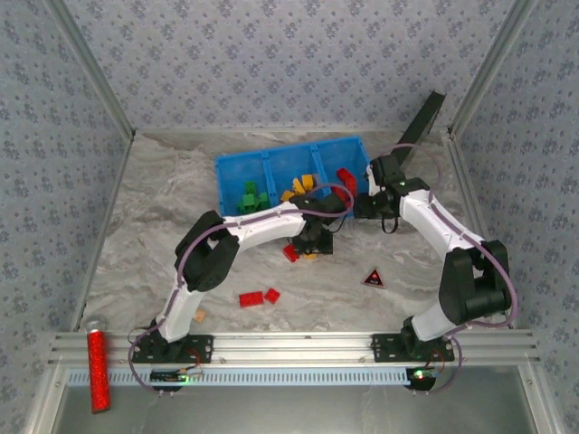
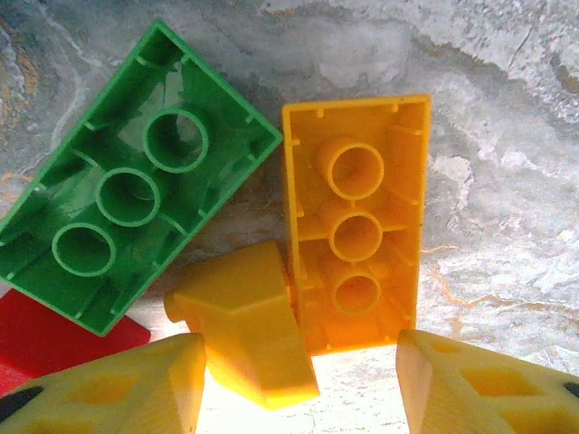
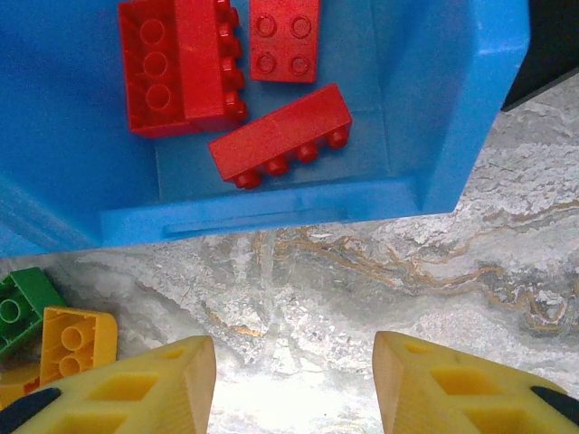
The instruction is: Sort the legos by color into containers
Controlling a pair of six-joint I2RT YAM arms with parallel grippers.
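Observation:
The blue bin [image 1: 237, 166] holds green legos [image 1: 251, 197] in its left compartment, orange-yellow ones [image 1: 303, 187] in the middle and red ones [image 1: 346, 178] on the right. My left gripper [image 2: 300, 362] hangs open low over a table cluster: an upturned green brick [image 2: 136, 181], an upturned orange-yellow brick [image 2: 355, 221], a small yellow sloped piece [image 2: 244, 321] partly between the fingers, and a red brick [image 2: 54, 334]. My right gripper [image 3: 291, 362] is open and empty over bare table just in front of the red compartment [image 3: 262, 217], where at least four red bricks [image 3: 280, 136] lie.
Two loose red bricks [image 1: 258, 297] lie on the near table. A black triangle with a red mark [image 1: 374, 278] sits at the right. The black flat panel [image 1: 423, 122] leans behind the bin. A red glittery cylinder [image 1: 97, 369] lies on the front rail.

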